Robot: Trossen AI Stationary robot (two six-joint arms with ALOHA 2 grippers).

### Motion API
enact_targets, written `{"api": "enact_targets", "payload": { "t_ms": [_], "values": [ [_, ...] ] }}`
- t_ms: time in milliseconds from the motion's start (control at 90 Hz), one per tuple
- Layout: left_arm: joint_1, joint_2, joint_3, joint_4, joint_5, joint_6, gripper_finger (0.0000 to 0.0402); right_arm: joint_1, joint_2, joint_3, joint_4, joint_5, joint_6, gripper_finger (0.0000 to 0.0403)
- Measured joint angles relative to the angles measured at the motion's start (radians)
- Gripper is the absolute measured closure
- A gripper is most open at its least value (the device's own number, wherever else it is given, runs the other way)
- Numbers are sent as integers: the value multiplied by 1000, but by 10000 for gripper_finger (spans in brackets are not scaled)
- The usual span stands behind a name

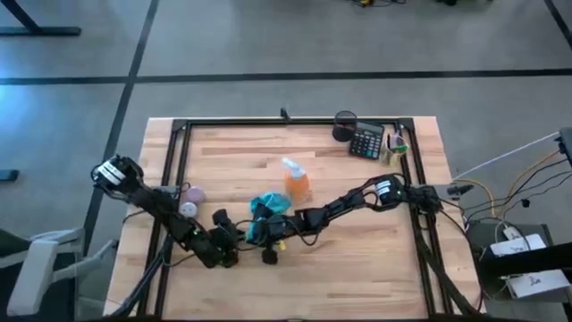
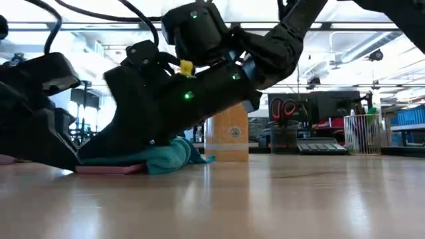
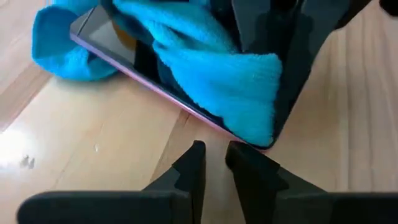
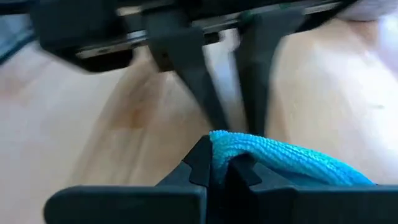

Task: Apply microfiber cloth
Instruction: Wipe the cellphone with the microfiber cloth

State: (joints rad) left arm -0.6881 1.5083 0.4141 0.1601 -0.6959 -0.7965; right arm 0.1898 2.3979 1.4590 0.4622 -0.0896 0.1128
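- High view: the microfiber cloth (image 1: 265, 215) lies bunched just in front of the orange spray bottle (image 1: 297, 182), toward the table's near edge. The right gripper (image 1: 271, 221) is on the cloth on the bottle's side, and the left gripper (image 1: 234, 234) sits just beyond the cloth on the far side from the bottle.
- Low view: the cloth (image 2: 161, 158) is draped over a thin pink-edged phone (image 2: 109, 169) lying flat on the table (image 2: 279, 199), right beside the bottle (image 2: 227, 135). So the cloth is already down on the slab.
- Left wrist view: the left gripper (image 3: 214, 163), fingers nearly together and holding nothing, points at the phone (image 3: 142, 60) corner, which the cloth (image 3: 211, 81) partly covers.
- Right wrist view: the right gripper (image 4: 219, 163) is pinched closed on a fold of cloth (image 4: 280, 158).
- Judgement: the cloth is in contact with the screen; wiping across the rest of it and letting go seem left.
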Motion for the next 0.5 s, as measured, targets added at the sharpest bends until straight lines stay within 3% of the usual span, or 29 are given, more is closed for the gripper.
{"api": "enact_targets", "payload": {
  "t_ms": [278,500],
  "values": [
    [24,-61,0,4,-17,55,341,6,-61,-2,-167,-64,-61,403],
    [30,31,5,101,-17,63,340,39,-139,-8,-342,56,-165,403]
  ]
}}
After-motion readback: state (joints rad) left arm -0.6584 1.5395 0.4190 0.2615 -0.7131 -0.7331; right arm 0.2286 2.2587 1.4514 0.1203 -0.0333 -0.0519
